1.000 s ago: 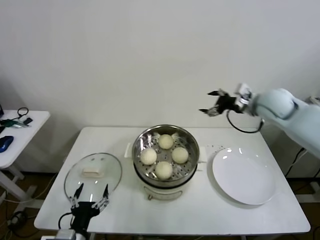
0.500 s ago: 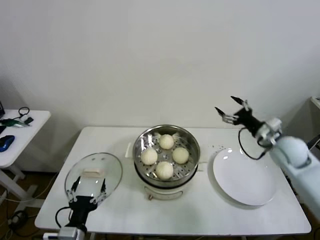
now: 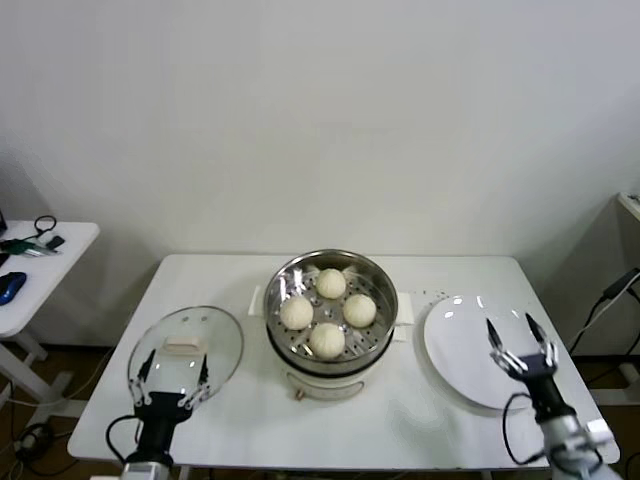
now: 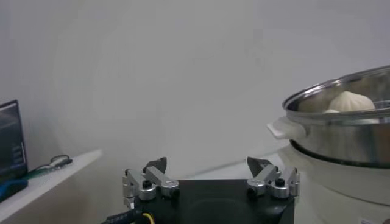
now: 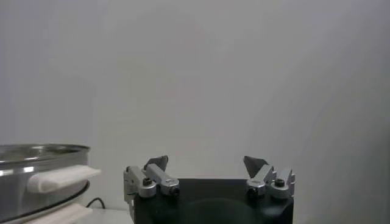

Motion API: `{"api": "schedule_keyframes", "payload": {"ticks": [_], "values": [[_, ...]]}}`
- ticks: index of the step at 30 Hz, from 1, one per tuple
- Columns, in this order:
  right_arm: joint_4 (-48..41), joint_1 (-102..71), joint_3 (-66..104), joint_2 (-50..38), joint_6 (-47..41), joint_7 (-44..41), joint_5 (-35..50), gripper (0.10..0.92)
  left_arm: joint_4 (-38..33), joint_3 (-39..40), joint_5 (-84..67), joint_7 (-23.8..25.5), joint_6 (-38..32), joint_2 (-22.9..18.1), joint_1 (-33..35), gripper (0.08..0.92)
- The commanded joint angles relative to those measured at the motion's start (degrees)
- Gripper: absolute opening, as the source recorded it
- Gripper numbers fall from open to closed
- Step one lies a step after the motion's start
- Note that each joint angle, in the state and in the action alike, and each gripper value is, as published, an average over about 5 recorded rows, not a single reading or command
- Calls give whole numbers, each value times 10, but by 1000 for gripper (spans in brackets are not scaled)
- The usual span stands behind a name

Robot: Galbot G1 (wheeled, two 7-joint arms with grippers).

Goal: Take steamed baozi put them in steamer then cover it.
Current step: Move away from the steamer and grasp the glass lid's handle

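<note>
Now that the right arm has dropped from above the table to its near edge, loading looks finished.
Right gripper (image 3: 521, 344): spread, empty, over the plate (image 3: 470, 375).
Left gripper (image 3: 171, 375): spread, empty, at the cover (image 3: 187, 347), nearer than before.
Baozi (image 3: 328, 310): four in the steamer (image 3: 282, 282).
Left to do: covering.

white table (image 3: 400, 420), steamer (image 3: 331, 352), cover (image 3: 187, 350), plate (image 3: 470, 352)

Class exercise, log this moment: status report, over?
Left pincer open, high over the cover. Right pincer open over the plate. Four baozi in steamer, uncovered. Nothing blocking.
</note>
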Motion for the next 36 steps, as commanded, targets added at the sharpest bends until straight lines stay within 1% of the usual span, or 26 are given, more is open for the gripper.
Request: {"api": "schedule_keyframes", "payload": {"ticks": [1,4,7,12,14,17,21,24,30,36], "values": [[0,-102,49,90,113,2,3,823,3,0,24,-6,-23,-1,0,823],[-6,-98,34,92,109,5,-2,823,8,-4,48,-12,-35,0,-2,823],[-11,-92,23,91,93,14,-17,823,18,-9,107,-32,-53,6,-3,823],[-17,-82,6,86,65,31,-40,823,59,-22,307,-118,-81,28,-13,823],[-18,-78,3,86,56,35,-42,823,73,-26,388,-144,-79,35,-14,823],[-22,-71,-1,86,47,38,-47,823,97,-28,501,-170,-64,40,-19,823],[-22,-61,-4,87,38,40,-53,823,157,-26,657,-215,-28,41,-42,823],[-20,-58,-4,90,35,41,-58,823,204,-25,729,-242,-14,43,-66,823],[-17,-59,-3,100,35,40,-66,823,280,-26,798,-278,-8,45,-119,823],[-13,-66,4,108,37,40,-71,823,347,-20,802,-289,-15,54,-170,823]]}}
